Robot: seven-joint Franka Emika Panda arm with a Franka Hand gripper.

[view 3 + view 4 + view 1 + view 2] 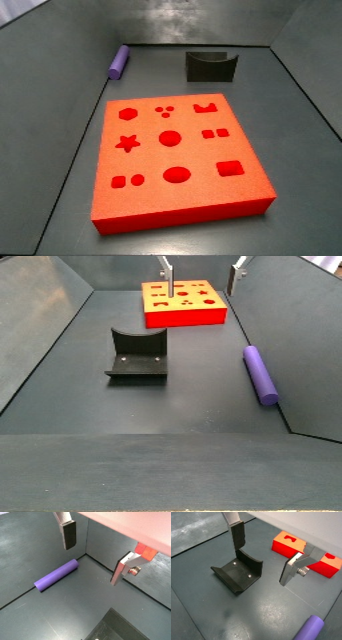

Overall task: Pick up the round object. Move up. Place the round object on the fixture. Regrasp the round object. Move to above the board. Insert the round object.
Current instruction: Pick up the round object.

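The slim, smooth purple cylindrical peg [57, 575] lies flat on the dark grey floor, close along one side wall of the enclosure; in a side view [259, 374] its long axis runs roughly parallel to that wall, and nothing touches it. The hand [93, 557] hangs above the floor with its two flat silver fingers [69, 534] well apart and nothing between them, so the pick-up has not yet begun. In a wrist view the peg sits off to one side of the open fingers rather than between them, lying at a slant to the line joining them; the coming move, as I judge it, calls for shifting over the peg and squaring the fingers across its long axis before descending. The small dark grey-black fixture with its curved notch [138, 353] stands empty near the middle of the floor, well apart from the peg. The thick orange-red rectangular board with shaped holes [174, 160] lies beyond the fixture, all holes vacant.
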